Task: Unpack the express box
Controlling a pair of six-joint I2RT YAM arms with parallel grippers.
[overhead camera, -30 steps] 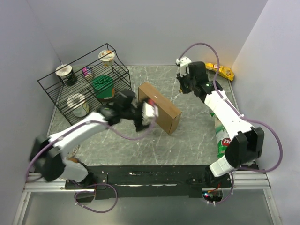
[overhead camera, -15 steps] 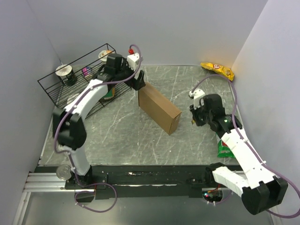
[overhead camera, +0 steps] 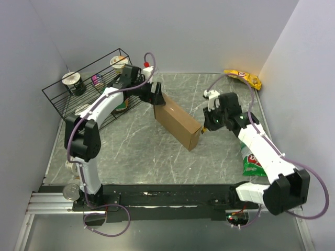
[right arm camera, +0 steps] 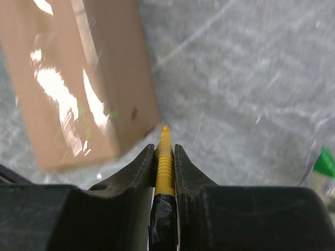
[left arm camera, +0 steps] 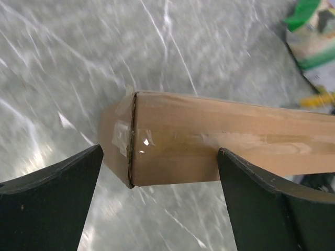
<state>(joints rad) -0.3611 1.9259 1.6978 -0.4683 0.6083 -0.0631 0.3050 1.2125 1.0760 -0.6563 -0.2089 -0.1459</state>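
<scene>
Moved in the last half second: the right gripper (overhead camera: 208, 124) has come in from the right to the box's (overhead camera: 177, 121) lower-right end. The left gripper (overhead camera: 156, 98) has settled at its upper-left end.

Table (overhead camera: 131, 151): grey, marbled, glossy.

Box: plain brown cardboard, long and narrow, on edge at mid-frame, running diagonally from upper left to lower right. The board is matte, with shiny clear tape (left arm camera: 123, 138) over the end seam and along the top face.

Left gripper: jaws spread wide, straddling the box's end, holding nothing.

Right gripper: pinched nearly closed on a thin yellow tool (right arm camera: 165, 151), ridged and black-wrapped at the base. Its tip sits just short of the box's lower corner.

Step in hand, by my reading: slitting the tape. Close your left jaws on the box first, since the glossy table will likely let it slide. Then draw the tip along the seam, shallow, so that only the tape parts.
</scene>
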